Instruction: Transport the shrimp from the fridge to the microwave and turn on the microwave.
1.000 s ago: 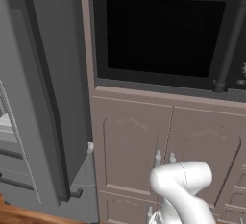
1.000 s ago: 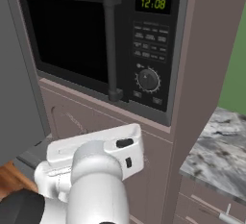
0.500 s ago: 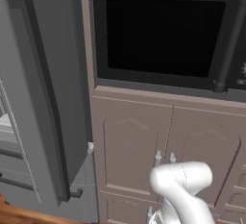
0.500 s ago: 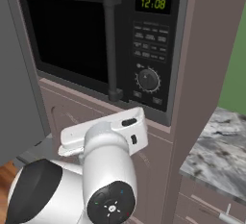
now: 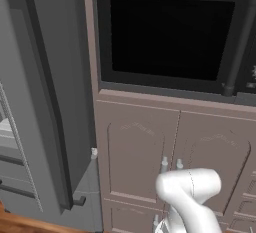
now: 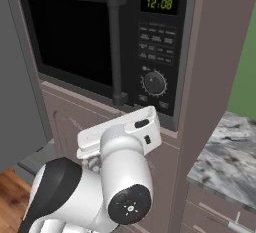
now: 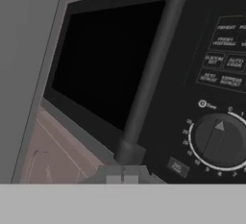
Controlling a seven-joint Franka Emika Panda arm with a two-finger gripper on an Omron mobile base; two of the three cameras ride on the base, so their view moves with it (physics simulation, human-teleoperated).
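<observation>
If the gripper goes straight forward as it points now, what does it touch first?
Most likely the lower end of the microwave's handle, directly ahead of the shut gripper, on the closed microwave. The depth is unclear, so it might touch the door's bottom edge instead.

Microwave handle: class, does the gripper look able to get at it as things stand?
Probably yes. In the hand view the microwave handle rises just beyond the shut gripper, nothing between them; it would need to open first.
</observation>
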